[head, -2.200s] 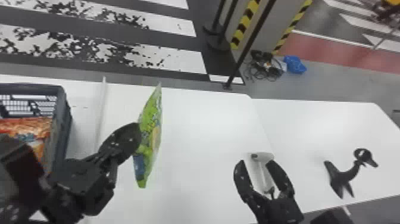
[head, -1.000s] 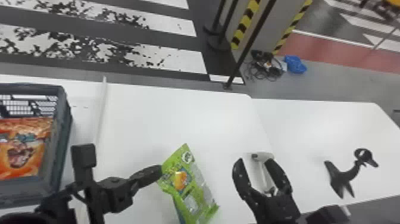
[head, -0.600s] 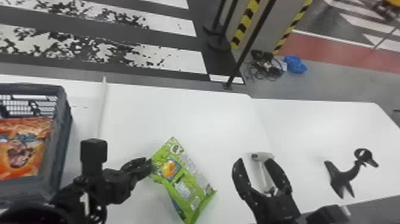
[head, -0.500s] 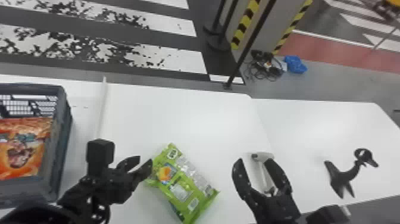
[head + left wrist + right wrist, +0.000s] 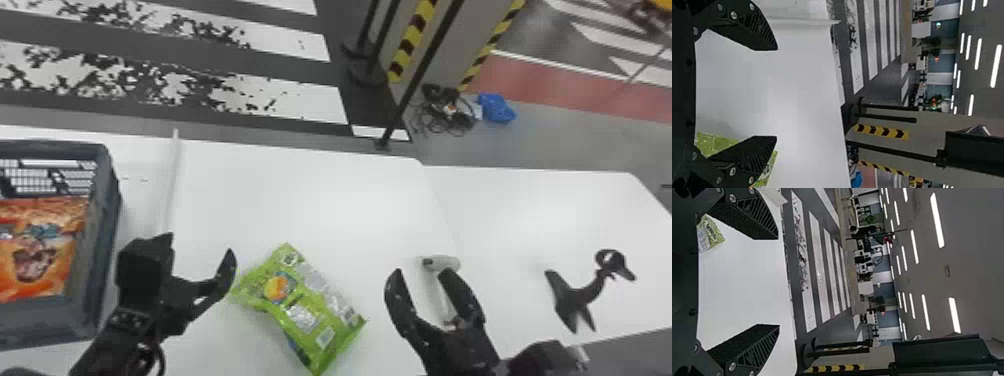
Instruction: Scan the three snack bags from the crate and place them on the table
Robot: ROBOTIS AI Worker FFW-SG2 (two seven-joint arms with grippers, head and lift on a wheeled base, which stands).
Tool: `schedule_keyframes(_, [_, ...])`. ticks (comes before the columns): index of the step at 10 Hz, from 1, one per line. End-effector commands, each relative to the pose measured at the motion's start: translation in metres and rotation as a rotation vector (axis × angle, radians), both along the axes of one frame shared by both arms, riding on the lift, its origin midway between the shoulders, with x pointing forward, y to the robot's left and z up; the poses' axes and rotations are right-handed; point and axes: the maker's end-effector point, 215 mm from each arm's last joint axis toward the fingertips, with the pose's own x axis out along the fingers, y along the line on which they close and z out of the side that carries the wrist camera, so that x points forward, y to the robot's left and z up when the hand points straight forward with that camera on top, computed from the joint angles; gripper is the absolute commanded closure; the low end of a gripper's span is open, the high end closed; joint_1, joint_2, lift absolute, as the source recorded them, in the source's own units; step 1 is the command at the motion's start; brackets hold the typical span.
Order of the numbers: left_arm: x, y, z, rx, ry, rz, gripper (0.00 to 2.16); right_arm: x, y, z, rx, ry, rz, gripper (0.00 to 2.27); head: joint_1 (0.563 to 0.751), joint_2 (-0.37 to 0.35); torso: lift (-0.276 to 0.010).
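Lying on the tabletop (image 5: 300, 200) between the spread left end effector (image 5: 200, 244) and spread right end effector (image 5: 421, 271), the green bag (image 5: 310, 305) is shown nearly whole in the head view, with an orange bag (image 5: 35, 250) crated, but is partly covered by a finger (image 5: 754, 156) in the left wrist view.

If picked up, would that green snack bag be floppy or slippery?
The green snack bag would probably flex when pinched, as it looks creased. Its glossy patches suggest it might slip a little. Lying flat on the table, it seems unlikely to roll.
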Motion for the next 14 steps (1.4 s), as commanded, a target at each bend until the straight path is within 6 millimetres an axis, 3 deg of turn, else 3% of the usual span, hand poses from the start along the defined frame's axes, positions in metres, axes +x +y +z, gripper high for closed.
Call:
schedule_keyframes(1, [-0.005, 0.042, 0.039, -0.022, -0.097, 0.062, 0.07, 0.002, 0.003, -0.006, 0.002, 0.015, 0.007, 0.13, 0.695, -0.35, -0.037])
schedule_keyframes(4, [-0.028, 0.112, 0.11, -0.058, -0.261, 0.142, 0.07, 0.001, 0.028, -0.031, 0.02, 0.076, 0.073, 0.14, 0.695, -0.272, -0.037])
schedule_keyframes(6, [-0.046, 0.135, 0.124, -0.089, -0.307, 0.173, 0.07, 0.002, 0.053, -0.044, 0.015, 0.112, 0.124, 0.21, 0.695, -0.169, -0.037])
schedule_keyframes(7, [-0.058, 0.144, 0.13, -0.099, -0.334, 0.183, 0.07, -0.001, 0.071, -0.048, 0.021, 0.121, 0.18, 0.53, 0.695, -0.15, -0.037])
schedule_keyframes(9, [-0.074, 0.163, 0.135, -0.117, -0.355, 0.189, 0.07, -0.009, 0.094, -0.072, 0.031, 0.204, 0.232, 1.93, 0.695, -0.057, -0.037])
schedule_keyframes(11, [-0.077, 0.171, 0.131, -0.122, -0.341, 0.189, 0.07, -0.025, 0.13, -0.093, 0.032, 0.275, 0.309, 2.22, 0.695, 0.004, -0.037])
schedule_keyframes(14, [-0.084, 0.171, 0.133, -0.124, -0.348, 0.177, 0.07, -0.025, 0.194, -0.123, 0.043, 0.339, 0.421, 2.22, 0.695, 0.152, -0.037])
